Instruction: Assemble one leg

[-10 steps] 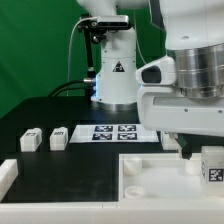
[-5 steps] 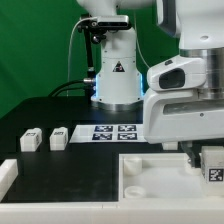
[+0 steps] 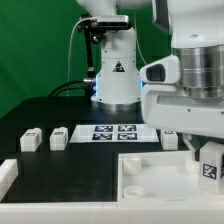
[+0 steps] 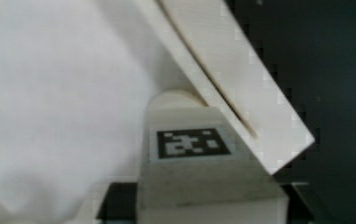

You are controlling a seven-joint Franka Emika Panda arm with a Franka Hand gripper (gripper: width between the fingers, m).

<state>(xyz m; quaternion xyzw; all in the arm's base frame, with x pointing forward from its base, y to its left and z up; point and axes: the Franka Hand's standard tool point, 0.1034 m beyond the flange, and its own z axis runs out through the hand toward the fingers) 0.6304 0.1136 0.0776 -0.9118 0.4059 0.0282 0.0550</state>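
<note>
Two legs on black tabletop: small white legs and stand side by side at the exterior view's left, apart from each other, with open tabletop around them.
Exterior view, edges: marker board lies flat beyond the large white tray part, whose raised rim runs along the near side; a white strip sits at the near left corner.
Exterior view, pincer: pincer hangs at the exterior view's right over the tray's right side, pinching the leg.
Exterior view, change: the arm's housing sits as high as half a second ago, and the held leg has shifted slightly left.
Wrist view, leg: white block, tag facing the camera, upright between dark fingers, close beside the tray's rim.
</note>
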